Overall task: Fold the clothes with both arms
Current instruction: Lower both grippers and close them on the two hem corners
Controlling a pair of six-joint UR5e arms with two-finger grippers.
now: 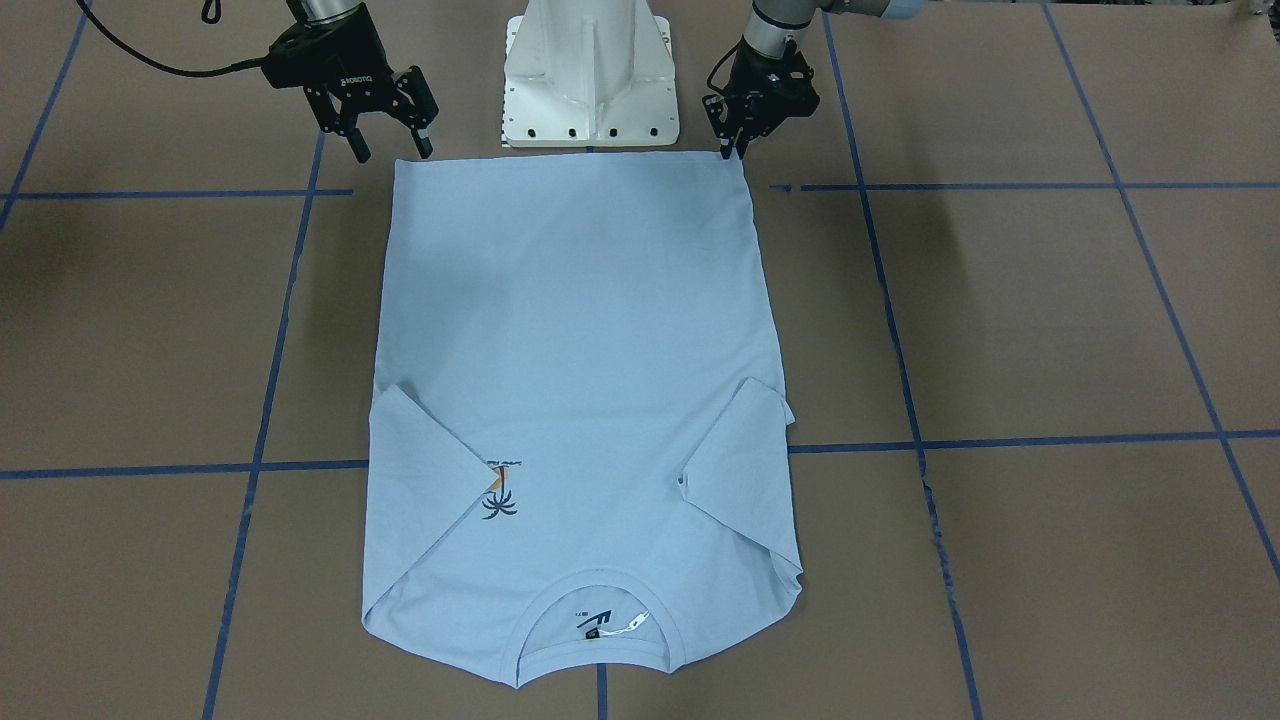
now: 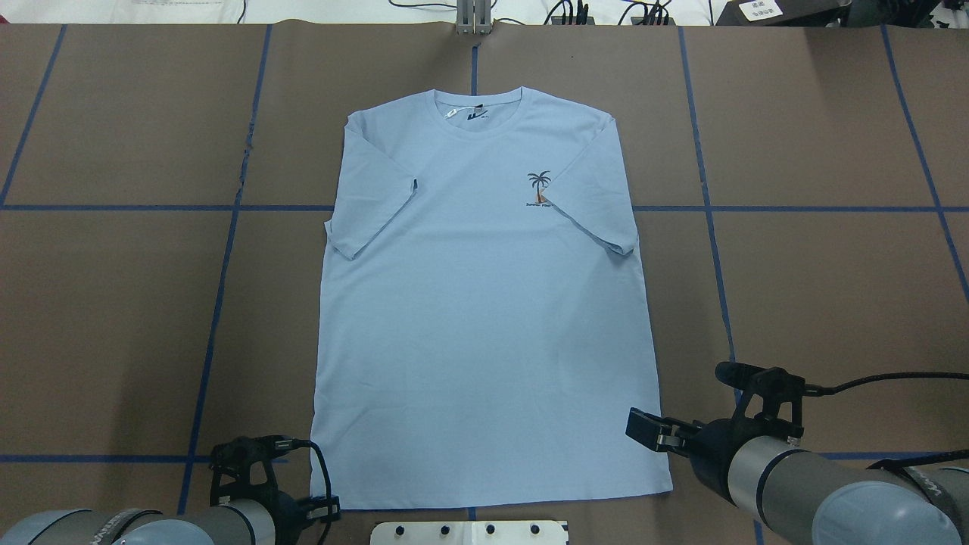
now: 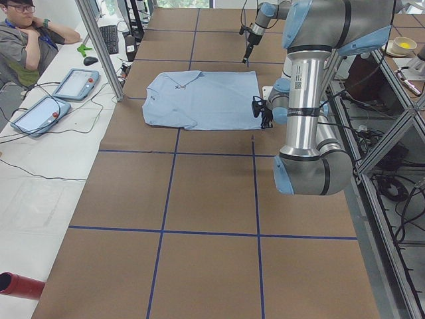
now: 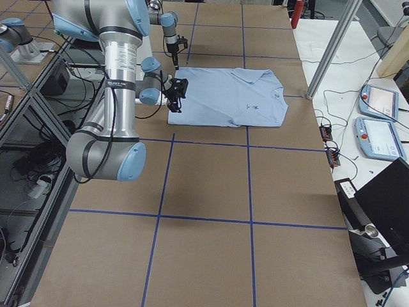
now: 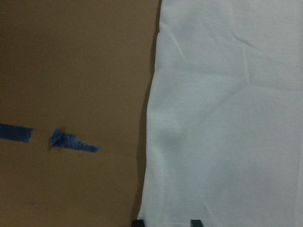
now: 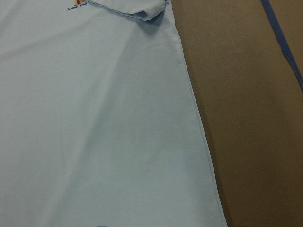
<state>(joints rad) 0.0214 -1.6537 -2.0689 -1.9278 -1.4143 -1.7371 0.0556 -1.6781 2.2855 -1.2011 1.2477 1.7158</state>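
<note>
Hem of the T-shirt [image 1: 580, 330] lies nearest the robot, flat on the table [image 1: 1000, 300], its long axis running away to the collar [image 1: 600, 575] (the far end). Left gripper [image 1: 737, 145] hangs at its hem corner, right gripper [image 1: 392, 148] just outside the other; the left jaws are nearly closed, the right spread, both empty.

place: robotics lab | cues: teach pendants [image 4: 379, 137] (two, tablet-like), blue-taped grid table [image 1: 1050, 320]

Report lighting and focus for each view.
Left wrist view: dim and soft, a dark shadow along the edge of the light blue short-sleeved T-shirt. Right wrist view: soft, shadow under its folded sleeve. Front-facing view: sharp, evenly lit. Overhead view: white surface at the top edge nearly washed out.
</note>
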